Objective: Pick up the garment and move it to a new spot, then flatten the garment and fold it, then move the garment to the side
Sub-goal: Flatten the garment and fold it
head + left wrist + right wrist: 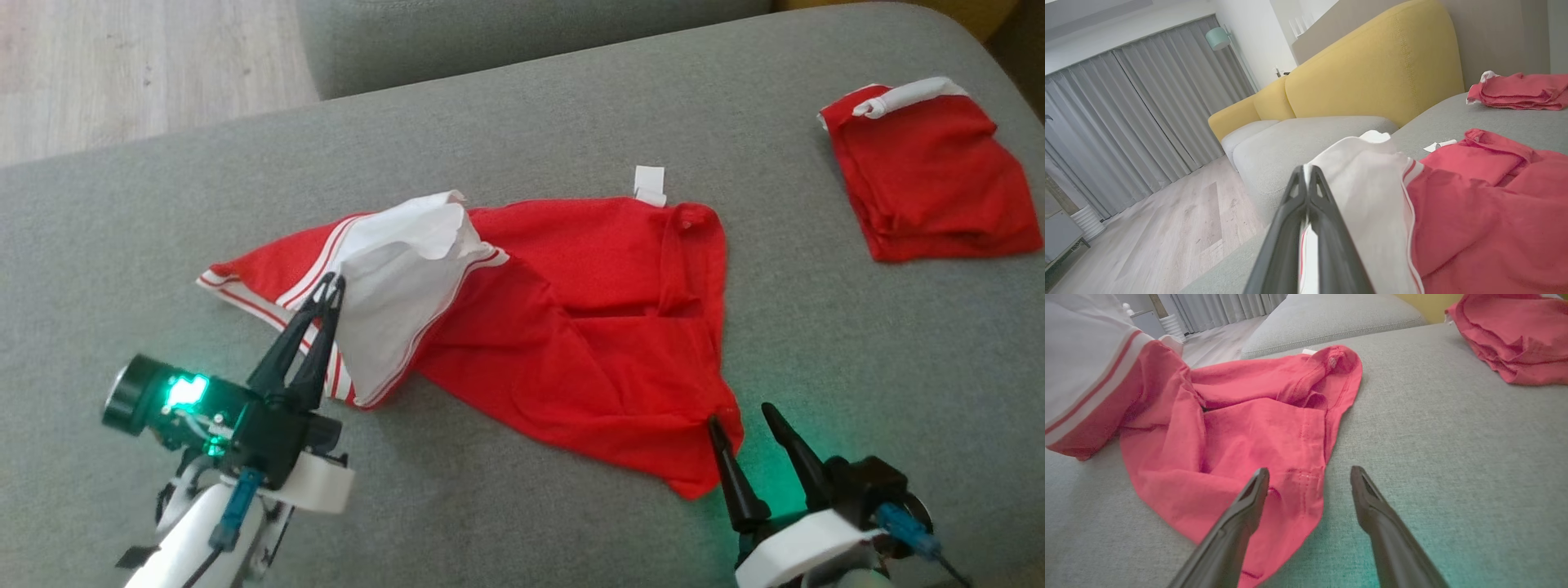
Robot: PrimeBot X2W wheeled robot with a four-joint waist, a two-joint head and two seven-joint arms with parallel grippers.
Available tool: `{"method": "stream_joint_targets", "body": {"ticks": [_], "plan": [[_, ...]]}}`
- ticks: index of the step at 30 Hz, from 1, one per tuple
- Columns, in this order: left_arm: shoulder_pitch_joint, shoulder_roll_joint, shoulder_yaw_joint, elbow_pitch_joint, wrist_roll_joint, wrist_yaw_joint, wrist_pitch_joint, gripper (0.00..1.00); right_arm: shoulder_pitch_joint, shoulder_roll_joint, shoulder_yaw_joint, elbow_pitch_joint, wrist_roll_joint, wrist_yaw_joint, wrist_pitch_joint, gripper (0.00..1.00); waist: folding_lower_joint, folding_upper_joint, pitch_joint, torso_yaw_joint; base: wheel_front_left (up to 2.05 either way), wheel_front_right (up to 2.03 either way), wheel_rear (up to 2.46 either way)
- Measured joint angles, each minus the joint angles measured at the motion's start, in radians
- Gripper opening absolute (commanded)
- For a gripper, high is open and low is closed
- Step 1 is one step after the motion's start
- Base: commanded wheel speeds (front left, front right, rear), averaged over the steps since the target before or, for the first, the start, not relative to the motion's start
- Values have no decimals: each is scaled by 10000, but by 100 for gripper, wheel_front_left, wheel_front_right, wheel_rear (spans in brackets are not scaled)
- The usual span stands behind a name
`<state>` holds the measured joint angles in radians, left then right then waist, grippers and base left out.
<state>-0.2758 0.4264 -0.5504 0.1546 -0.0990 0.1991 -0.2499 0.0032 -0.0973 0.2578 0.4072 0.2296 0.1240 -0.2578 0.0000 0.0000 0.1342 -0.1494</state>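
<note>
A red garment (571,327) with a white striped panel (400,278) lies crumpled across the middle of the grey cushion (531,122). My left gripper (333,284) is shut on the garment's white striped edge (1372,196), and cloth shows between its fingers (1290,212) in the left wrist view. My right gripper (741,412) stands open at the garment's lower right corner (1274,506); its left finger (1249,506) rests over the red cloth and its right finger (1367,502) is over bare cushion.
A second red garment (931,180), folded, with a white band, lies at the cushion's far right. Another grey cushion (490,33) and a yellow sofa back (1372,69) stand behind. Wooden floor (122,65) lies beyond the far left edge.
</note>
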Motion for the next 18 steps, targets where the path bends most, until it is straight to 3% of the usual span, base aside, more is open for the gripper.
{"method": "stream_joint_targets", "body": {"ticks": [1, 4, 6, 10, 13, 18], "plan": [[13, 38, 13, -58, -13, 36, 23, 0, -76, 2, -35, 188, 29, 0, 0, 96, 0, 0, -1, 19, 0, 0, 0], [49, 90, 54, -282, -102, 96, 42, 0, -222, 4, -75, 621, 111, 0, 0, 72, 0, 0, 1, 80, 0, 0, 0], [88, 100, 61, -355, -113, 130, 121, 0, -279, 6, -65, 832, 203, 0, 0, 64, 0, 0, 6, 113, 0, 0, 0], [130, 159, 75, -424, -213, 136, 125, 0, -453, -2, 92, 1116, 449, 0, 0, 63, 0, 0, 24, 148, 0, 0, 0], [134, 196, 77, -464, -253, 182, 127, 0, -635, -61, 157, 1152, 466, 0, 0, 49, 0, 0, 16, 159, 0, 0, 0], [153, 249, 79, -487, -263, 209, 203, 0, -779, -98, 314, 1336, 704, 0, 0, 42, 0, 0, -3, 196, 0, 0, 0]]}}
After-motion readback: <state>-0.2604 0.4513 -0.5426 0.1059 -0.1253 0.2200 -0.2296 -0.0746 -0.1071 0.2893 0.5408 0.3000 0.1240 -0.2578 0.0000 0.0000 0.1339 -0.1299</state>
